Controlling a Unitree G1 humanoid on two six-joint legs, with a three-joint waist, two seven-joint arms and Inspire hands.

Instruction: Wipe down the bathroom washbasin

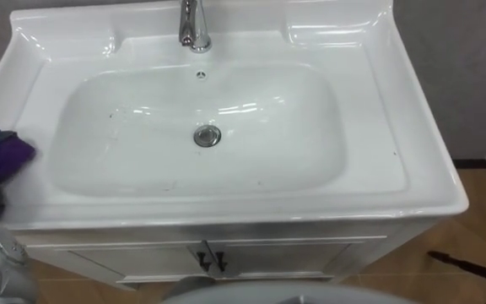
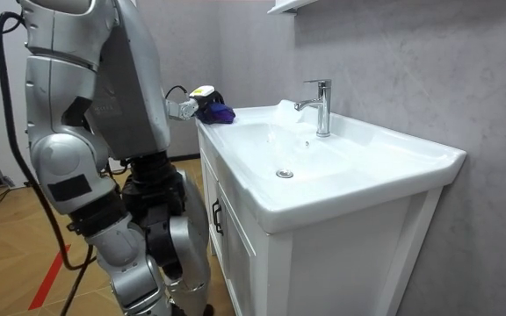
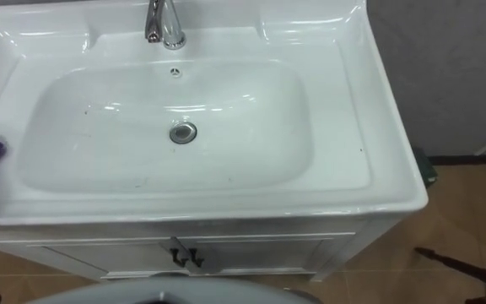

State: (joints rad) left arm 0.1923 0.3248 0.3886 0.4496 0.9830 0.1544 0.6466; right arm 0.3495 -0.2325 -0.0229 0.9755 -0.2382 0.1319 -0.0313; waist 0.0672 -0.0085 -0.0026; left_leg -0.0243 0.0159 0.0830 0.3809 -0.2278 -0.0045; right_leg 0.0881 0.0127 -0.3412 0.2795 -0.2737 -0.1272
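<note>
Left robot hand [image 2: 185, 108] extended low to the left rim of the white counter [image 1: 399, 143], with a bunched purple-and-blue cloth [image 1: 2, 156] at its tip; whether it is clamped on the cloth cannot be told. The basin [image 1: 294, 118], with chrome drain [image 1: 207, 136] and faucet [image 1: 194, 25], lies just to the right of the hand, the cloth beside the bowl's edge rather than in it.
</note>
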